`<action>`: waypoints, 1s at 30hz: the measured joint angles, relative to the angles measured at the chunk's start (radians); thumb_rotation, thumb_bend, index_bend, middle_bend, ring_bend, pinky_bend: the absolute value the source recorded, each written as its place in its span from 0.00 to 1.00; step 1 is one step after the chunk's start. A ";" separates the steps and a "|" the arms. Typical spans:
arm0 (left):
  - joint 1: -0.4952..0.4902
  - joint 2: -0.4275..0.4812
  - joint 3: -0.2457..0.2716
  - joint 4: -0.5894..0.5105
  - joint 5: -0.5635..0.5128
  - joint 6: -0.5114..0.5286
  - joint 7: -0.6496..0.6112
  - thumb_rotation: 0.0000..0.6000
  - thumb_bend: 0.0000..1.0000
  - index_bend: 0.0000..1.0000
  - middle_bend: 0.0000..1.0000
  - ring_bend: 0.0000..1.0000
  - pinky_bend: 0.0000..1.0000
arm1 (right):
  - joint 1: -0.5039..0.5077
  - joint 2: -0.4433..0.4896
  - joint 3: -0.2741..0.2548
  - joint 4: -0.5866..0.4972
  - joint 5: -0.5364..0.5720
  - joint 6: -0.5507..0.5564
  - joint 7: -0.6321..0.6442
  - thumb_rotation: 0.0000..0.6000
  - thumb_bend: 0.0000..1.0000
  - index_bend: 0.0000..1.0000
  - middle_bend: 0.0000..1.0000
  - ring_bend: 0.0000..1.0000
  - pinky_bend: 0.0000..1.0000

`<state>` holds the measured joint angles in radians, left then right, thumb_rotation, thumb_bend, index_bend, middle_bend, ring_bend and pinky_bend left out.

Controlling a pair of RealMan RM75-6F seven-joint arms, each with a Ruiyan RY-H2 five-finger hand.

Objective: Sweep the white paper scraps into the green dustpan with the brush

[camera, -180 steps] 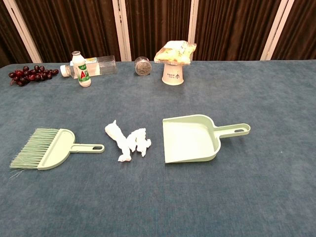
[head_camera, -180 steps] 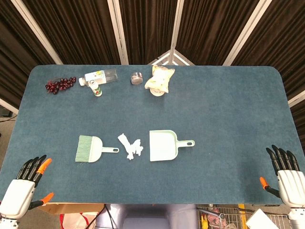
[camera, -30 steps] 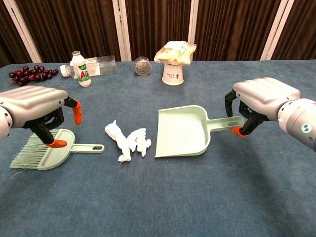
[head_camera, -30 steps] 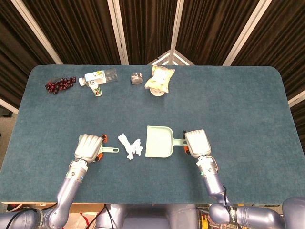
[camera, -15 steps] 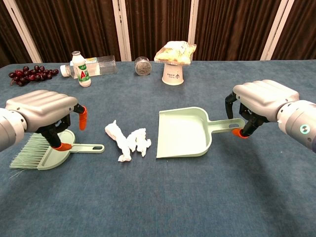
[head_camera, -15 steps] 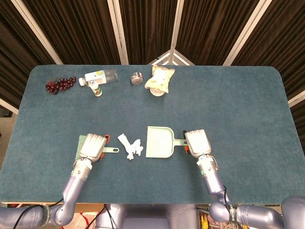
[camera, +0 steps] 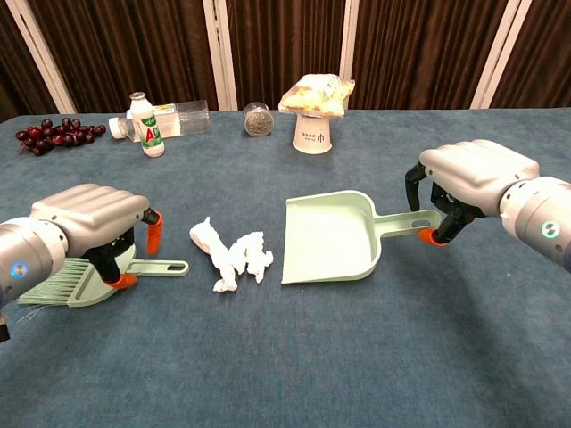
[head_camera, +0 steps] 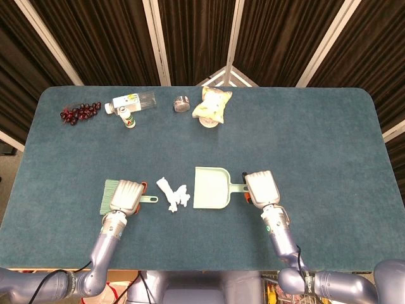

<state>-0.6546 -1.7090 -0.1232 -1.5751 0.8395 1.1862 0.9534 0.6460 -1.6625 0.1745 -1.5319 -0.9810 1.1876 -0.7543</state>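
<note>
A curtained robot test lab, blue felt-covered table point(head_camera: 304, 145) with rounded corners, dark brown pleated curtains point(head_camera: 190, 38) and white frame poles point(head_camera: 155, 41) behind, props lined along the far edge, cables beneath.

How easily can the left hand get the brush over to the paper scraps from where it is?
Probably easily: the left hand is on the brush, and only bare table separates it from the paper scraps.

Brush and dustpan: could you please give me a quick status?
Right hand grips dustpan handle. Left hand over brush, grip unclear. Paper scraps between, unobstructed.
</note>
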 measured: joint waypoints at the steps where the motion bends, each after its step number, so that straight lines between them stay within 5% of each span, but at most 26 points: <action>1: -0.002 -0.004 0.000 0.003 -0.001 0.000 -0.003 1.00 0.37 0.44 0.87 0.86 0.92 | 0.000 0.000 0.000 0.001 -0.001 0.000 0.000 1.00 0.33 0.54 0.91 0.90 0.87; 24: -0.006 -0.023 0.020 0.029 -0.027 0.015 -0.014 1.00 0.42 0.49 0.89 0.87 0.93 | 0.007 0.004 0.002 -0.007 0.004 0.006 -0.009 1.00 0.34 0.54 0.91 0.90 0.87; 30: -0.006 -0.022 0.020 0.029 -0.037 0.015 -0.018 1.00 0.55 0.66 0.93 0.90 0.94 | 0.008 0.004 0.000 -0.010 0.005 0.008 -0.015 1.00 0.34 0.54 0.91 0.90 0.87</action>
<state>-0.6607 -1.7309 -0.1034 -1.5458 0.8027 1.2012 0.9356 0.6541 -1.6583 0.1743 -1.5420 -0.9762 1.1951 -0.7695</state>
